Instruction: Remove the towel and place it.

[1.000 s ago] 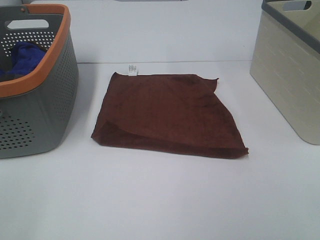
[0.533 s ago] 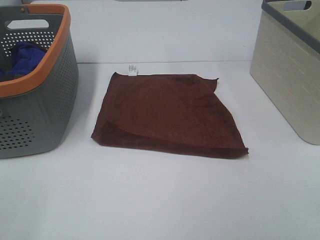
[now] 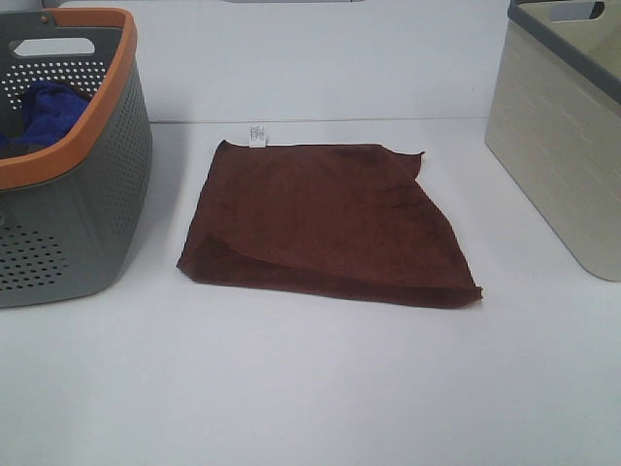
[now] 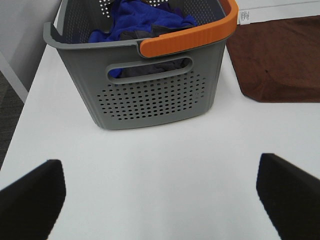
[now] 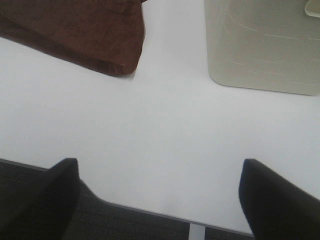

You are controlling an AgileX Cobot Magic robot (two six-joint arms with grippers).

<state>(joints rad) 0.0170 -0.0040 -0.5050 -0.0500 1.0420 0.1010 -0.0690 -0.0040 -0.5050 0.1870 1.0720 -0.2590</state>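
The dark reddish-brown towel [image 3: 325, 218] lies flat on the white table, between the two baskets, with its small white tag [image 3: 257, 135] at the far edge. It also shows in the left wrist view [image 4: 280, 57] and in the right wrist view [image 5: 75, 30]. My left gripper [image 4: 160, 192] is open and empty over the table's near left, in front of the grey basket. My right gripper [image 5: 160, 195] is open and empty at the table's front edge, near the towel's front right corner. Neither gripper shows in the exterior high view.
A grey perforated basket with an orange rim [image 3: 87, 126] stands at the left and holds a bright blue cloth [image 3: 44, 109]; the basket also shows in the left wrist view [image 4: 150, 95]. A beige bin with a grey rim [image 3: 563, 146] stands at the right. The table's front edge [image 5: 150, 210] is close to my right gripper.
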